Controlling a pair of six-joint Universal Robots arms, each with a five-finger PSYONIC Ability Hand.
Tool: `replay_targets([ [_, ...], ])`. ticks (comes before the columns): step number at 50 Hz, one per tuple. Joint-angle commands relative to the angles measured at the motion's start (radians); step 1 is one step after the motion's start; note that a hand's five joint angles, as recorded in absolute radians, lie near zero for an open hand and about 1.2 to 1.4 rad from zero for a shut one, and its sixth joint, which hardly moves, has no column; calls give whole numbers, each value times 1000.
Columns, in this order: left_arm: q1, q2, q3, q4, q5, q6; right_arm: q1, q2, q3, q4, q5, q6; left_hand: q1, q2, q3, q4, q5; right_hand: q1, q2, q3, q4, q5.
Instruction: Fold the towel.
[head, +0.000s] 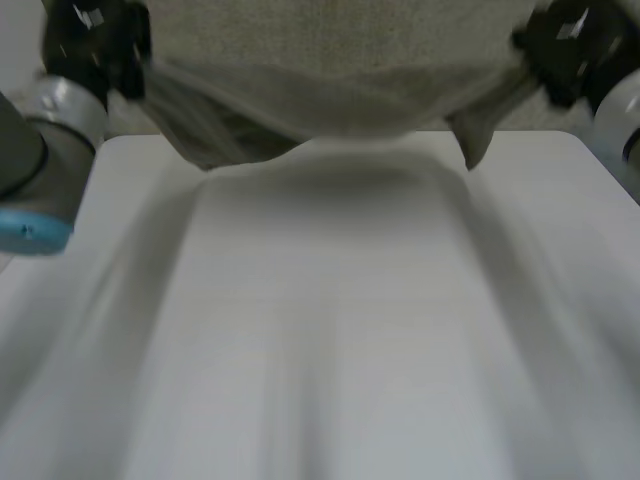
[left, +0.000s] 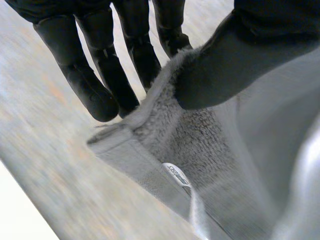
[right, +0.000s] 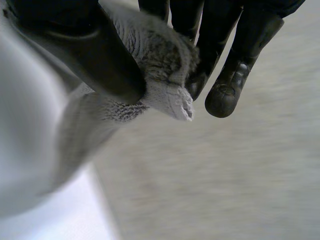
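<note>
Grey terry towel (head: 330, 70), lifted above table, stretched wide, corners hanging

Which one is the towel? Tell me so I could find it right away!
Look at the white table, then up over its far end, where the left hand and the right hand are raised at either side. The towel is the fuzzy grey-beige cloth strung between them, each hand pinching a corner. It is the only soft, sagging thing among hard machine parts.

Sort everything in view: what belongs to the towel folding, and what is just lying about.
Job: towel; left hand, pinching it; right hand, pinching it.
Just there: table; left arm; right arm.
</note>
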Motion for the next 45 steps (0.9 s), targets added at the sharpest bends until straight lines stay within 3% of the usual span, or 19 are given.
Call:
replay_targets([
  [1,22,13,-247,-14,72,16,-14,18,152,182,-76,-169,-87,-122,-153,-127,-292,67,93,44,52,62],
  [3,28,19,-357,-8,109,21,-50,21,252,185,-79,-270,-87,-122,-153,-127,-292,67,93,44,52,62],
  [8,45,21,-477,-3,140,77,-78,24,361,179,-90,-362,-87,-122,-153,-127,-292,67,93,44,52,62],
  [16,75,89,-580,-12,145,217,-101,-7,448,179,-95,-378,-87,-122,-153,-127,-292,67,93,44,52,62],
  [25,112,254,-646,-18,143,216,-164,-157,509,190,-105,-392,-87,-122,-153,-127,-292,67,93,44,52,62],
  [35,181,505,-730,-84,201,183,-283,-379,506,330,-243,-419,-87,-122,-153,-127,-292,67,93,44,52,62],
  [38,183,530,-738,-103,207,147,-291,-393,503,361,-295,-416,-87,-122,-153,-127,-292,67,93,44,52,62],
  [45,184,509,-732,-89,212,110,-285,-370,498,361,-308,-418,-87,-122,-153,-127,-292,67,93,44,52,62],
])
